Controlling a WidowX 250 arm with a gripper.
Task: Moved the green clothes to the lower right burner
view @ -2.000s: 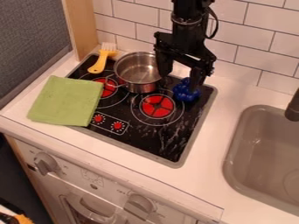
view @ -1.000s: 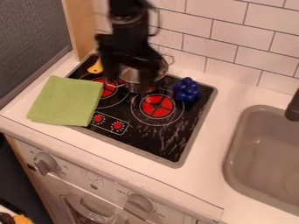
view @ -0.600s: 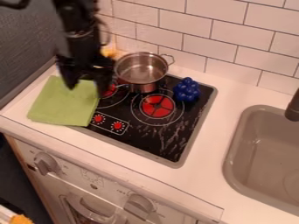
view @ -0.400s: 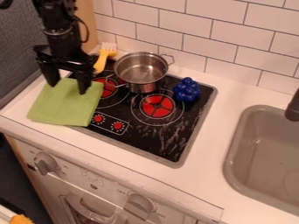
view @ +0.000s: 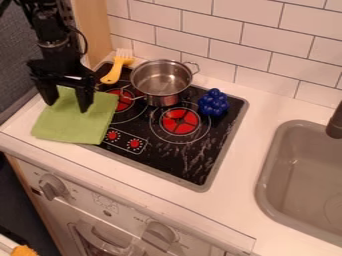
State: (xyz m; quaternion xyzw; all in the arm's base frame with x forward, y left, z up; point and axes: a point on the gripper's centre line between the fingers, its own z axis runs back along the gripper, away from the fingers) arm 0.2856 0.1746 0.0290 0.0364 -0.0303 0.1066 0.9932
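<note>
And here are my fingers (view: 85,97), spread wide over the far part of the cloth (view: 73,126), nothing between them that I can see lifted! Whether they touch it, I can't tell. Most of the cloth lies below them in view, nearly square, no clear long axis, its right edge lapping the stove (view: 167,157). Now the lower right burner (view: 180,121): off to the right, past the left burner (view: 123,101). The pan (view: 160,82) crowds the upper side, grapes (view: 214,103) beyond, so the roomier way looks to be the near side
</note>
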